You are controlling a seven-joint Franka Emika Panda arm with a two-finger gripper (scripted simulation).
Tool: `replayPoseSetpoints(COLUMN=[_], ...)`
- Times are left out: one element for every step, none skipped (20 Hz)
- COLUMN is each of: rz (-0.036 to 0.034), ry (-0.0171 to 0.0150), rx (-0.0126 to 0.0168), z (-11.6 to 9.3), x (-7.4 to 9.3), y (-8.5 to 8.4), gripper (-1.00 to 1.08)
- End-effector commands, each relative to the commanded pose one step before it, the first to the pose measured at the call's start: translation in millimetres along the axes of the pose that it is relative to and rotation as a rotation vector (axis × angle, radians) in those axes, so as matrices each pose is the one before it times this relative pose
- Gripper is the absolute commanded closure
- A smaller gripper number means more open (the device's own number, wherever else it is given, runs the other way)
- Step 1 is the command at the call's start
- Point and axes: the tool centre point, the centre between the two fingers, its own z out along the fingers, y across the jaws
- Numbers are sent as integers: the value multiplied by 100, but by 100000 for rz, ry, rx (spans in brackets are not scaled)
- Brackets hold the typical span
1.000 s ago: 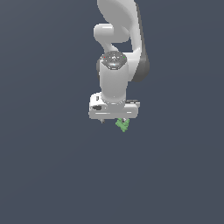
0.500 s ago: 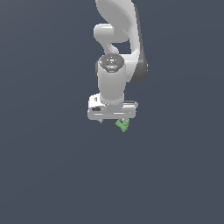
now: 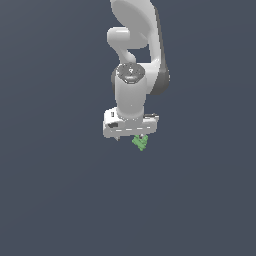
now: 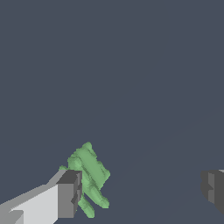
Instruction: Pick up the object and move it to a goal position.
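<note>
1. In the exterior view I had the arm (image 3: 137,45) reaching down from the top of the picture, with the gripper (image 3: 131,138) hanging over the plain dark floor (image 3: 55,200). The object (image 3: 140,142) showed as a small bright green lump just under the gripper head, toward the exterior view's right end of it. It was much smaller than the head itself. From that camera I could not tell whether it sat on the floor or hung clear of it, nor whether the fingers touched it. I saw no goal marker.

2. In the wrist view I had the jaws spread wide, with one fingertip (image 4: 70,194) well apart from the other (image 4: 213,187) and bare floor between them. The object (image 4: 89,175) lay right against the inner face of the first finger, possibly touching it, and far off the midline of the gap. Nothing was clamped.

3. I judged the piece to be light and rigid, given its small, blocky look. Its bumpy, ridged surface gave no flat pair of faces, so it seemed likely to twist or skid when pressed from one side.

4. I judged the best hold to be across its thickest middle, with the gripper first shifted so the piece sat centred between the pads, then closed gently.
</note>
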Motion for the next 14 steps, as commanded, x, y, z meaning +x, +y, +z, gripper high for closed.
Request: replayPoseSetpoints(rz=[-4267, -2109, -2297, -2485, -2678, -2872, -3069, -3267, -3449, -3361, -3177, -2991, -2803, -2615], ry=[-53, -12, -11, -10, -9, -7, -4, 0, 4, 8, 12, 16, 18, 20], rx=[-44, -22, -22, -21, -19, -17, -14, -10, -6, -1, 4, 7, 10, 12], z=[434, 207, 222, 238, 253, 268, 282, 295, 306, 293, 272, 252, 233, 214], x=[-396, -187, -200, -212, -223, -233, -242, -249, -253, -235, -212, -190, -170, -151], y=[-534, -264, -292, -321, -352, -385, -419, -454, -489, -485, -467, -446, -424, -401], gripper=[-92, -92, -92, -92, -92, -92, -92, -92, -92, -92, -92, -92, -92, -92])
